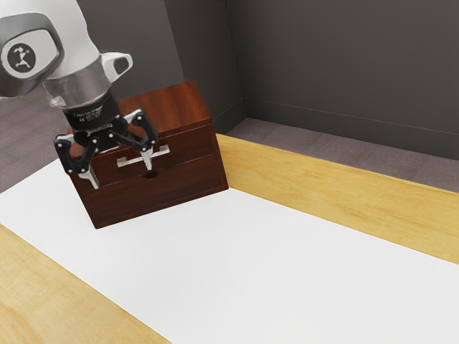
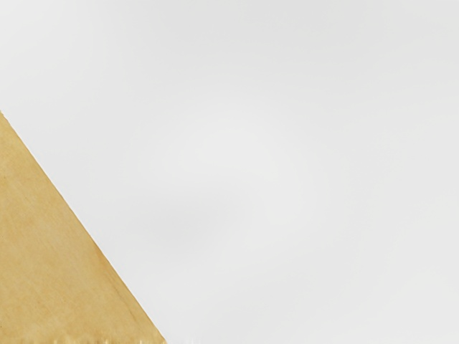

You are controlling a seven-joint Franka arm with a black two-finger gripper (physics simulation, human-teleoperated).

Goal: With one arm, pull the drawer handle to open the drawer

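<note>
Holds the hand (image 1: pixel 120 172) wide open, low before the drawer (image 1: pixel 183 143) front, likely to straddle the handle (image 1: pixel 161 152) at its two o'clock. Finds the drawer shut, at ten o'clock on the bench (image 1: pixel 287 272), handle facing out for a straight pull.

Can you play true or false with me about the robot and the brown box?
1. The box is dark brown wood. True.
2. The drawer is pulled far out. False: its front sits level with the box's front.
3. The gripper is open, fingers spread apart. True.
4. The drawer's handle is black. False: it is silver.
5. The white sheet covers the whole table. False: bare wood shows along both sides of it.
</note>
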